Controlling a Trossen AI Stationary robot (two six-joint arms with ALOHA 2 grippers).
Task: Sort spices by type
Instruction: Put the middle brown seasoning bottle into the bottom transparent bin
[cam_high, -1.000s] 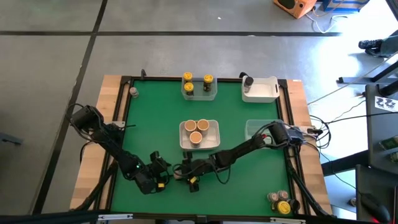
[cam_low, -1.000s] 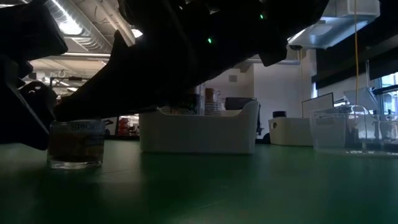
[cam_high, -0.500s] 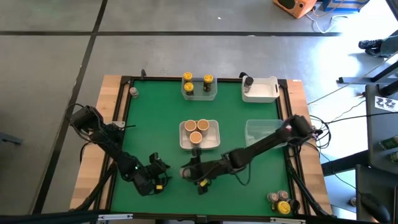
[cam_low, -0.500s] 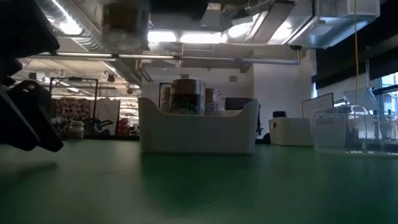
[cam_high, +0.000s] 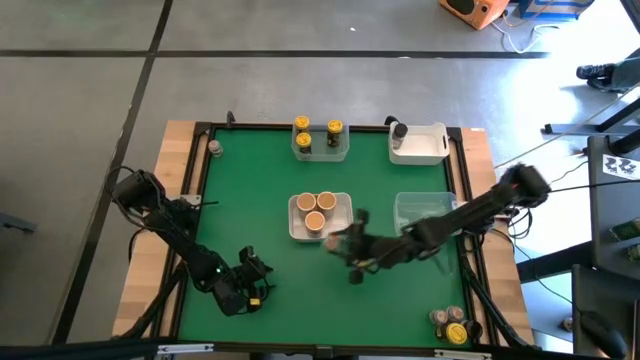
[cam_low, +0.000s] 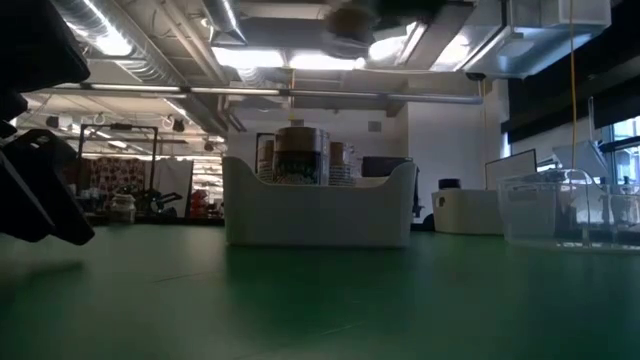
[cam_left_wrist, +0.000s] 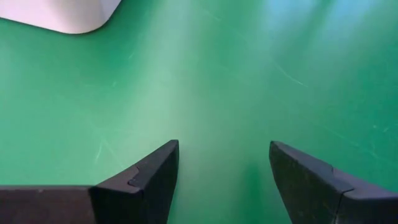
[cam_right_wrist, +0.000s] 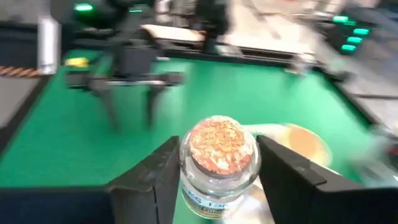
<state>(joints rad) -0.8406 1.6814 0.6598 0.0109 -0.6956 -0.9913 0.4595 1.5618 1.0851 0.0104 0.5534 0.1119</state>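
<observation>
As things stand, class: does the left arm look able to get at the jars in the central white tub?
Probably yes. The left gripper sits open and empty near the mat's front, with bare green between it and the white tub. The right gripper, carrying a spice jar, hovers beside that tub and could crowd it.

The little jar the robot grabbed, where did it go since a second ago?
The right gripper, shut on the spice jar, lifted it off the mat at the table's front and swung it rightward, up beside the white tub of tan-capped jars. The left gripper stayed open and low near the front. The other tubs and jars did not move.
</observation>
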